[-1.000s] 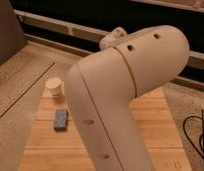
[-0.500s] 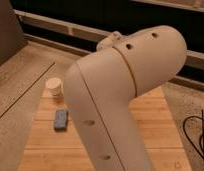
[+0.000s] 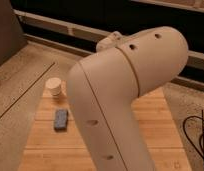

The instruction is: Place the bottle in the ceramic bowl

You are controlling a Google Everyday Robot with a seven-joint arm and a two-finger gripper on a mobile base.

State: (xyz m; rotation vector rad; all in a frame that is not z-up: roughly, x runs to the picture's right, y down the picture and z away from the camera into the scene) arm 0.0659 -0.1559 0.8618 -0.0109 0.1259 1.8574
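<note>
Camera view is being filled by the arm (image 3: 120,100), hiding bottle, ceramic bowl and end effector, so you cannot tell its grip and are risking blindly knocking something off the worktop (image 3: 160,127).

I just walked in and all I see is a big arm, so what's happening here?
The robot's pale arm fills most of the camera view, stretched over a wooden table. Its claw is out of sight, so nothing shows it holding anything. Neither the bottle nor the ceramic bowl is visible. A short white cup and a grey-blue pad sit apart on the table.
</note>
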